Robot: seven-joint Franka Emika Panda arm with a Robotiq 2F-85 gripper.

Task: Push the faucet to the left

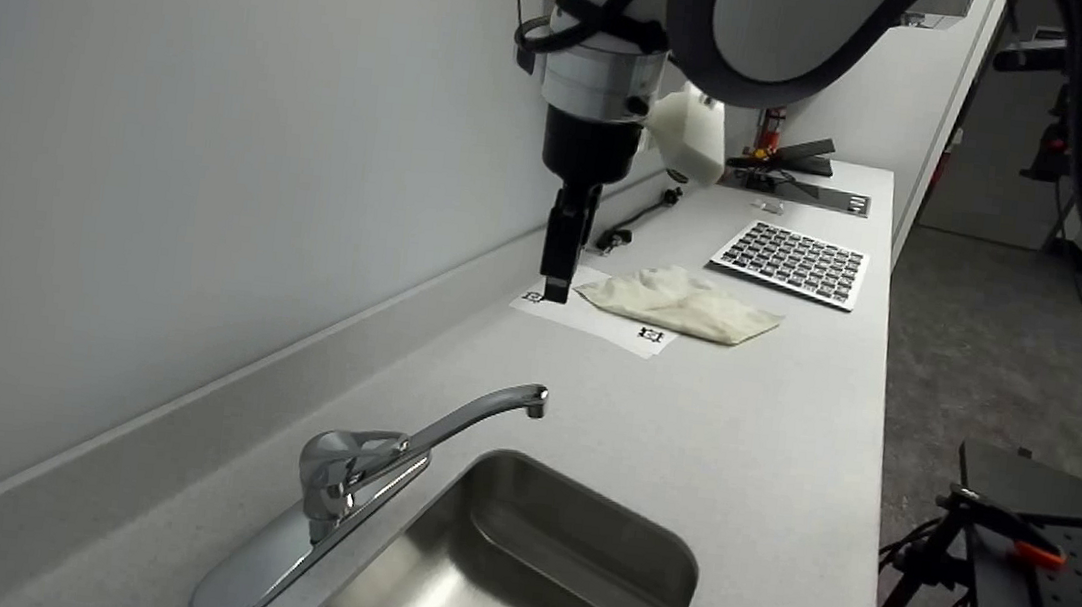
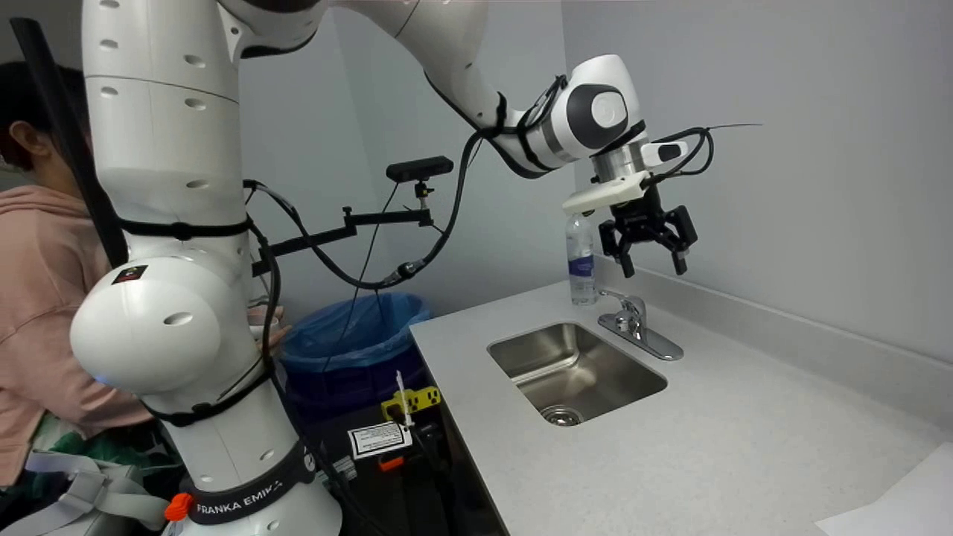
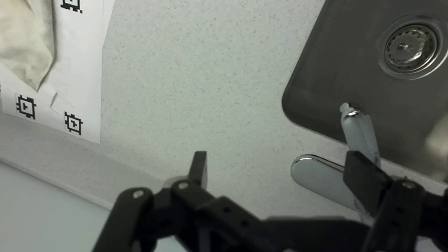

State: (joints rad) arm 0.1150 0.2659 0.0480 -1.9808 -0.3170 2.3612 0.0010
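Faucet (image 1: 332,471) glossy mtl, sink (image 1: 563,572) satin mtl

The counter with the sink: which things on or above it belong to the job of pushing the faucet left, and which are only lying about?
Belonging to the job:
faucet, beside the sink
claw, open above the counter

Only lying about:
paper sheets with printed markers
cream cloth, partly over them
black-and-white patterned board
plastic bottle near the faucet

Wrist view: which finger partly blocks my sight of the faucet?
The finger at picture right hides part of the faucet; the other fingertip shows against countertop.
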